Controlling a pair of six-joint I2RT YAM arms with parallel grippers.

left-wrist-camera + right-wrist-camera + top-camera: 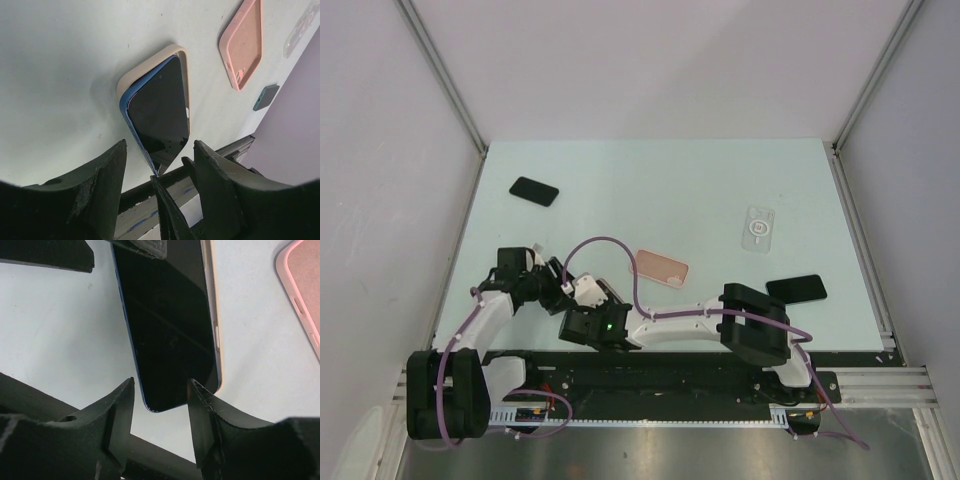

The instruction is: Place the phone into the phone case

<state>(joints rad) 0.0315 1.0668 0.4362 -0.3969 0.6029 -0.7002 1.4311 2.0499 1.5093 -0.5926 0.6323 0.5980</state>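
Note:
A blue phone (160, 112) with a dark screen lies askew on a beige phone case (150, 62), its near end sticking out past the case edge. In the right wrist view the phone (165, 325) shows with the case's beige rim (214, 315) along its right side. My left gripper (160, 165) is open just short of the phone's near corner. My right gripper (160, 390) is open with its fingers on either side of the phone's end. In the top view both grippers, left (558, 283) and right (592, 300), meet over the phone and hide it.
A pink case (663, 267) lies right of the grippers and also shows in the left wrist view (243, 45). A clear case (758, 227) lies farther right. A black phone (534, 191) is at the far left and a dark phone (796, 289) at the near right.

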